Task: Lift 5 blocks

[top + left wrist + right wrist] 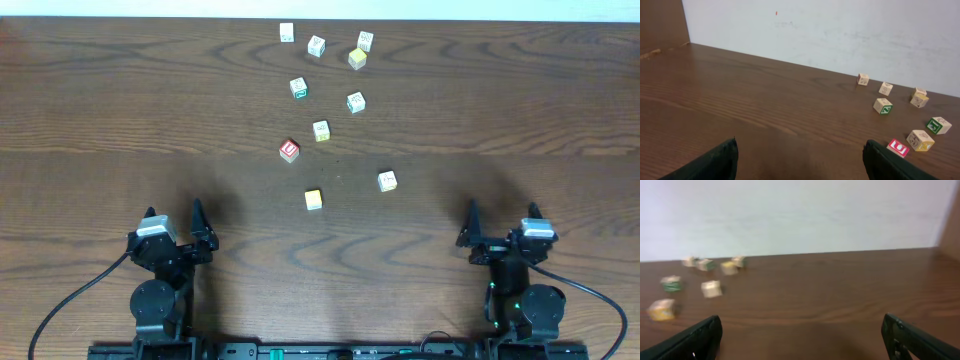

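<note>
1. Toward the far middle of the wooden table (100, 100), ten small alphabet blocks (321, 130) lie scattered. All of them rest on the wood, and none touches a gripper.
2. Four of them cluster by the far edge. A yellow-topped one (357, 58) sits just beside its pale neighbour (365, 40).
3. Nearer the arms come two green-printed blocks (298, 88), well apart from each other. Below them lies the red-faced block (290, 150), near a pale one.
4. Closest to the arms are the yellow block (314, 199) and a pale block (387, 180), with a gap between them.
5. The left gripper (175, 218) hovers at the near left with its jaws spread wide and nothing between them. Its wrist view shows both dark fingers (715, 162) low in the frame, and the red-faced block (898, 147) lies just past the right-hand finger.
6. The right gripper (500, 220) hovers at the near right, likewise spread wide and holding nothing. Its wrist view is blurred, so the blocks (711, 288) show only as pale smudges off to the left and their prints cannot be read.
7. Only bare wood lies between each gripper and the nearest blocks.
8. A white wall (840, 30) stands behind the table's far edge.
9. Black cables (70, 300) trail from the cameras on both grippers toward the near edge.
</note>
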Tool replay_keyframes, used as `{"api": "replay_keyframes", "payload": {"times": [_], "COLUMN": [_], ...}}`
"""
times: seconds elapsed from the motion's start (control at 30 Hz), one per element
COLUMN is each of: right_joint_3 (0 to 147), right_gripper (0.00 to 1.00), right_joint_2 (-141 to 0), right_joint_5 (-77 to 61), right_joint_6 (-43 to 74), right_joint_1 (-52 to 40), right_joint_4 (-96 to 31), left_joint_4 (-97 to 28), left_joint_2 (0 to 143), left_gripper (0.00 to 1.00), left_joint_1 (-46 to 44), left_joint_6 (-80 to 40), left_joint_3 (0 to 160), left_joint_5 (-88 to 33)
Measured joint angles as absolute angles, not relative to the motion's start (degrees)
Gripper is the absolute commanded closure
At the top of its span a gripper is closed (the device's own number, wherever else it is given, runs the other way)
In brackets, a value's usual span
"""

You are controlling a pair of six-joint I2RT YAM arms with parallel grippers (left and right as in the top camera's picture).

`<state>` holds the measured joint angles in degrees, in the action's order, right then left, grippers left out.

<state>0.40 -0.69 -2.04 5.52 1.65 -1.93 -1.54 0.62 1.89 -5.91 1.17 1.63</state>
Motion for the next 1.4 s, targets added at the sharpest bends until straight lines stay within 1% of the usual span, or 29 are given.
{"api": "replay_keyframes", "payload": {"times": [0.13, 0.27, 0.33, 0.43, 0.53, 0.6, 0.7, 0.8, 0.83, 0.97, 1.0, 1.1, 1.2, 1.27, 1.4], "right_joint_3": [0.4, 0.4, 0.4, 0.4, 0.4, 0.8, 3.6, 10.0, 14.9, 28.6, 37.3, 55.1, 71.6, 80.8, 86.2], "right_gripper": [0.01, 0.01, 0.01, 0.01, 0.01, 0.01, 0.01, 0.01, 0.01, 0.01, 0.01, 0.01, 0.01, 0.01, 0.01], "right_joint_2": [-0.7, -0.7, -0.7, -0.7, -0.7, -0.8, -3.7, -12.4, -20.1, -40.4, -50.6, -65.2, -77.4, -83.6, -89.1], "right_joint_5": [-14.6, -34.8, -42.2, -48.3, -51.4, -51.5, -49.2, -45.2, -42.8, -39.5, -36.5, -26.0, -17.8, -14.8, -12.1], "right_joint_6": [11.7, 14.8, 15.1, 16.4, 19.4, 21.5, 22.2, 19.5, 16.9, 10.8, 8.4, 7.1, 6.8, 6.6, 4.3], "right_joint_1": [1.7, 1.7, 1.7, 1.7, 1.7, 1.7, 1.7, 1.7, 1.7, 1.1, -0.1, -3.7, -7.0, -8.9, -10.8], "right_joint_4": [-0.8, 1.4, -0.9, -2.7, 2.2, 1.9, -2.6, -8.3, -9.6, -16.1, -20.5, -40.5, -51.6, -55.1, -52.6], "left_joint_4": [-1.5, -1.5, -1.5, -1.5, -1.6, -1.6, -1.6, -1.6, -1.7, -1.7, -1.7, -1.8, -1.9, -1.9, -1.9], "left_joint_2": [0.6, 0.6, 0.6, 0.6, 0.6, 0.6, 0.6, 0.6, 0.6, 0.6, 0.6, 0.6, 0.6, 0.6, 0.6], "left_gripper": [0.2, 0.2, 0.2, 0.2, 0.2, 0.2, 0.2, 0.2, 0.2, 0.2, 0.2, 0.2, 0.2, 0.2, 0.2], "left_joint_1": [1.9, 1.9, 1.9, 1.9, 1.9, 1.9, 1.9, 1.9, 1.9, 1.9, 1.9, 1.9, 1.9, 1.9, 1.9], "left_joint_6": [-5.9, -5.9, -5.9, -5.9, -5.9, -5.9, -5.9, -5.9, -5.9, -5.9, -5.9, -5.9, -5.9, -5.9, -5.9], "left_joint_3": [1.2, 1.2, 1.2, 1.2, 1.2, 1.2, 1.2, 1.2, 1.2, 1.3, 1.3, 1.3, 1.3, 1.3, 1.3], "left_joint_5": [1.6, 1.6, 1.6, 1.6, 1.6, 1.6, 1.6, 1.6, 1.6, 1.5, 1.5, 1.4, 1.4, 1.4, 1.4]}}
